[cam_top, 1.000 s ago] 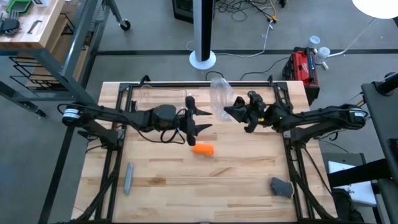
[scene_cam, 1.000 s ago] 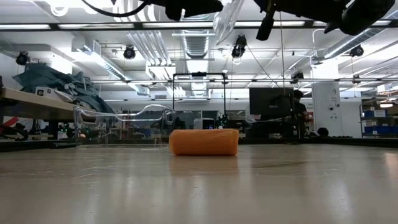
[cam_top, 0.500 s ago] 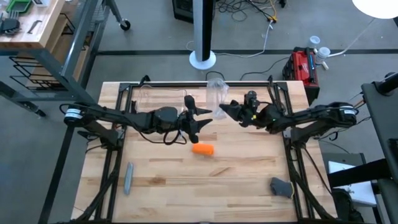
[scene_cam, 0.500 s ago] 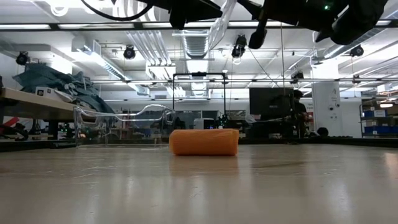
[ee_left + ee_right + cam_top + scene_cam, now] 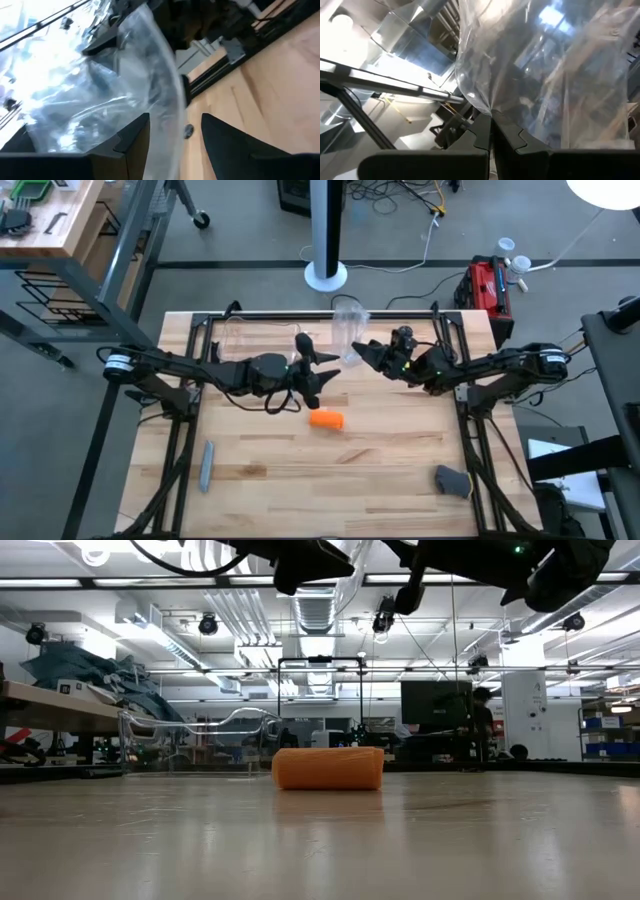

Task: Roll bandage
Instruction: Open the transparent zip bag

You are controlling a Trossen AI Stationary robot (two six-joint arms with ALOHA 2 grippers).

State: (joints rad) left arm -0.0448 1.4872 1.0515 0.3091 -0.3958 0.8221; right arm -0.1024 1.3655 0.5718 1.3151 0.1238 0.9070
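Observation:
The bandage (image 5: 326, 420) is a stubby orange roll lying on its side on the wooden table (image 5: 400, 450), also seen in the low view (image 5: 328, 768); no gripper touches it. Above the table's far middle, my right gripper (image 5: 364, 355) is shut on a crinkled clear plastic wrap (image 5: 347, 328). My left gripper (image 5: 312, 365) hovers open just left of it. In the left wrist view the wrap (image 5: 100, 95) fills the space ahead, and one of its edges runs down between the open fingers (image 5: 135, 145). My right gripper pinches a gathered bit of the plastic wrap (image 5: 487, 107) between its two fingers. The wrap is lifted clear of the table and spreads out beyond the fingertips. My left gripper has the wrap's edge (image 5: 176, 125) between its open fingers; whether it touches, I cannot tell.
A grey bar (image 5: 206, 465) lies near the table's left front. A dark grey lump (image 5: 452, 480) sits at the right front. A clear plastic piece (image 5: 200, 740) rests at the far left of the table. A black frame (image 5: 320, 317) borders the far edge.
My right gripper has gone toward the table's left, closer to my left gripper, carrying the plastic wrap with it. The orange roll has stayed where it was.

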